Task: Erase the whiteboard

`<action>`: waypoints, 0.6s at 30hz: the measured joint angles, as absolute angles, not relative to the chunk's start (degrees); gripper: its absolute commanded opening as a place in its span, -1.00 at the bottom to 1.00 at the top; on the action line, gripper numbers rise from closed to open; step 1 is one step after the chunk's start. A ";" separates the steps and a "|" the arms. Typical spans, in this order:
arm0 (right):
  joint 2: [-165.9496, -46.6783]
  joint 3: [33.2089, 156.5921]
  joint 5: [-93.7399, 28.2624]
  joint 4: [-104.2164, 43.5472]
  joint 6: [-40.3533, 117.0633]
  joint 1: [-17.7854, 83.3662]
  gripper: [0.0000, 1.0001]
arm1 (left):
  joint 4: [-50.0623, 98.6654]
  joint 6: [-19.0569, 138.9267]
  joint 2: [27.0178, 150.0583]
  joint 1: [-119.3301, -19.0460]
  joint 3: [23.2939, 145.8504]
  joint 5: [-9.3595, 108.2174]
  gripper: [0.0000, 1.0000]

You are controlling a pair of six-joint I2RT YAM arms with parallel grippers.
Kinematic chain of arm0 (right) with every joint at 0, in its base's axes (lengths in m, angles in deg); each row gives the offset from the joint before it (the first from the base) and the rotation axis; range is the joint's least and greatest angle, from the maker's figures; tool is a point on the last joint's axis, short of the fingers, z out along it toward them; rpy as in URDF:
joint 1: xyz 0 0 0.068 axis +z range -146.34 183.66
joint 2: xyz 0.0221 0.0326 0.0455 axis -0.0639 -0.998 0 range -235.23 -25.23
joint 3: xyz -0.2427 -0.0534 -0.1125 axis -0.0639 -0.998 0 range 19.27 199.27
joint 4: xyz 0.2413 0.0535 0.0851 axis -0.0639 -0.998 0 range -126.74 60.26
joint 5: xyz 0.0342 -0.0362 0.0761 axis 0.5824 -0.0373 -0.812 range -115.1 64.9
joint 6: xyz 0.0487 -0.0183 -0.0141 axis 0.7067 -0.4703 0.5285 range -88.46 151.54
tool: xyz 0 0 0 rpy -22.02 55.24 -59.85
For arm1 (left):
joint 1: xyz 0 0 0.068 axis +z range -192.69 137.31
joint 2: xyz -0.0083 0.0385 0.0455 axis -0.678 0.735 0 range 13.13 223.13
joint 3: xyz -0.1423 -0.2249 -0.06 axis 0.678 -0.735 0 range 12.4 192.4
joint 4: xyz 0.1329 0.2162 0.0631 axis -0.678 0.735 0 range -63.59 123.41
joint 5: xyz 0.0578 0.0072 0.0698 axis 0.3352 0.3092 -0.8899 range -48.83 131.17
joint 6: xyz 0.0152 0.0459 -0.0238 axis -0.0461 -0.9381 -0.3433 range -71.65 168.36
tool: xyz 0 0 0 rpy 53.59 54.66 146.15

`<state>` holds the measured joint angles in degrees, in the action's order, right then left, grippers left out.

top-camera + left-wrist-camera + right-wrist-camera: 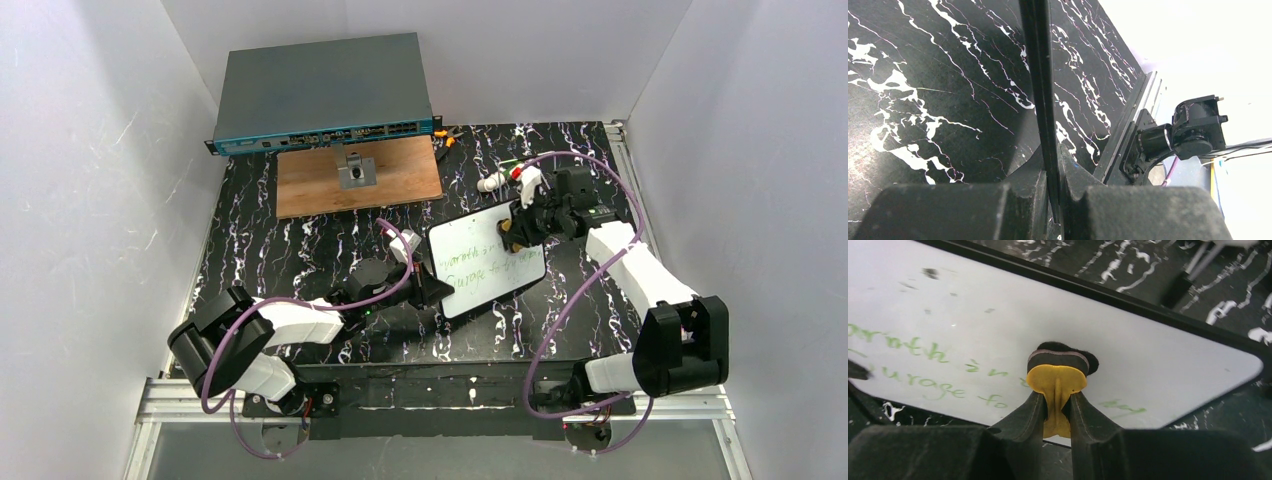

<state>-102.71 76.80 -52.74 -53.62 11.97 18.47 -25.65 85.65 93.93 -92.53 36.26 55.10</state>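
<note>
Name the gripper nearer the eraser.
Right. The right gripper is shut on the yellow eraser, its felt on the whiteboard's right half. The left gripper clamps the whiteboard's left edge, apart from the eraser.

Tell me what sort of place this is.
Probably a robot lab test cell: plain white walls enclose a black white-veined tabletop, with a grey rack-mount network switch at the back and aluminium mounting rails.

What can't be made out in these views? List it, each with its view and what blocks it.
Top external: the green writing on the whiteboard is too small to read; the right gripper covers its right end.
Left wrist: the whiteboard shows edge-on in the left gripper, so its face is hidden.
Right wrist: the eraser hides the board under it; the writing is blurred and cut off by the left edge.
</note>
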 measured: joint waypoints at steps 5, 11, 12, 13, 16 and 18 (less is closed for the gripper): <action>-103.36 76.80 -51.45 -53.66 11.90 16.11 -0.97 | -25.78 85.61 93.90 -92.53 36.24 55.12 -1.00; -103.34 76.80 -55.75 -55.34 9.96 17.49 -0.97 | -25.78 85.26 93.16 -92.53 35.47 55.12 -1.00; -103.30 76.78 -56.50 -55.78 9.63 18.21 -0.97 | -25.76 85.26 93.07 -92.53 35.45 55.12 -1.00; -103.21 76.78 -57.39 -56.28 9.17 19.08 -0.97 | -25.76 85.22 93.05 -92.53 35.45 55.10 -1.00; -102.84 76.72 -58.83 -57.01 8.67 20.64 -0.97 | -25.76 84.93 93.05 -92.53 35.39 55.10 -1.00; -102.84 76.70 -58.42 -57.01 8.73 20.77 -0.97 | -25.76 84.93 93.05 -92.53 35.39 55.08 -1.00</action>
<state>-102.84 76.70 -58.42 -57.01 8.73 20.77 -25.76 84.93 93.05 -92.53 35.39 55.08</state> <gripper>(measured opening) 0.272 0.056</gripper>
